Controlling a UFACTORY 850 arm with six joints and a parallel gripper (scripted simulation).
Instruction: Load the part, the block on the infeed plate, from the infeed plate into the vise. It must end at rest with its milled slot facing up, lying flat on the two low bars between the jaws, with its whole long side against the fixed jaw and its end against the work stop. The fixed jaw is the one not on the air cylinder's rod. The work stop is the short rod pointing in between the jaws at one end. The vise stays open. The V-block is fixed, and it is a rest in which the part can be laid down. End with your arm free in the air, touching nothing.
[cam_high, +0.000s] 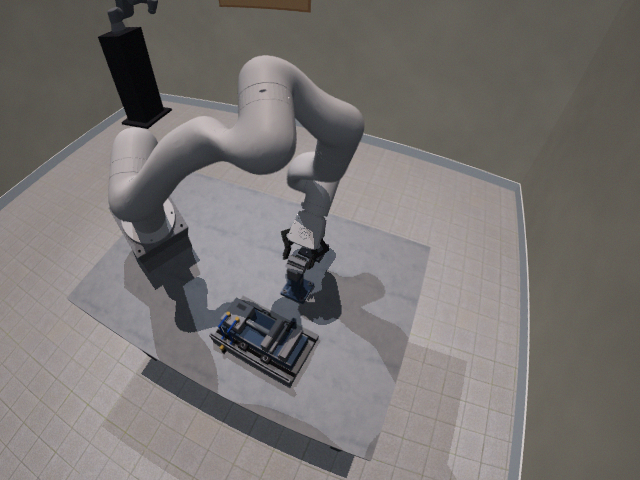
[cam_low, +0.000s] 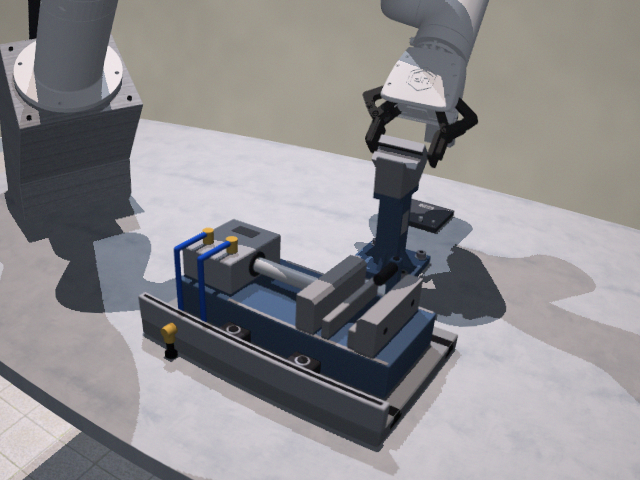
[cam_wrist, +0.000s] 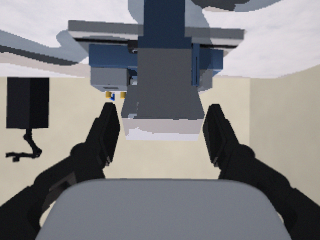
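One leg of the job looks done and most of it is left. The part, a plain grey metal block (cam_low: 397, 170), is off the flat dark infeed plate (cam_low: 434, 214) and sits on top of the tall blue V-block (cam_low: 392, 227), roughly midway across the table (cam_low: 516, 387). Just where the block ends and the rest's own head begins I cannot tell, nor which way its slot faces.

The black-fingered hand (cam_low: 403, 152) hovers straight over the block, spread nearly to its full width. Its fingers (cam_low: 373, 135) stand on either side of the block's upper end with a gap showing, so it has hold of nothing.

Judging by this, what is left is to take the block up, carry it to the blue-bodied vise (cam_low: 361, 361) nearer the table's front edge, lay it slot-up on the low grey bars (cam_low: 347, 310), push it against the fixed grey jaw (cam_low: 385, 317) and the short black work stop (cam_low: 386, 272), then lift the arm away. The vise stands open, with nothing between that jaw and the moving grey jaw (cam_low: 330, 291) on the rod of the grey air cylinder (cam_low: 232, 260).

The infeed plate lies towards the far edge, behind the V-block.

As for writing, the hand's white housing (cam_low: 421, 80) carries a faint hexagonal emblem, and the infeed plate shows a few pale marks; neither can be read.
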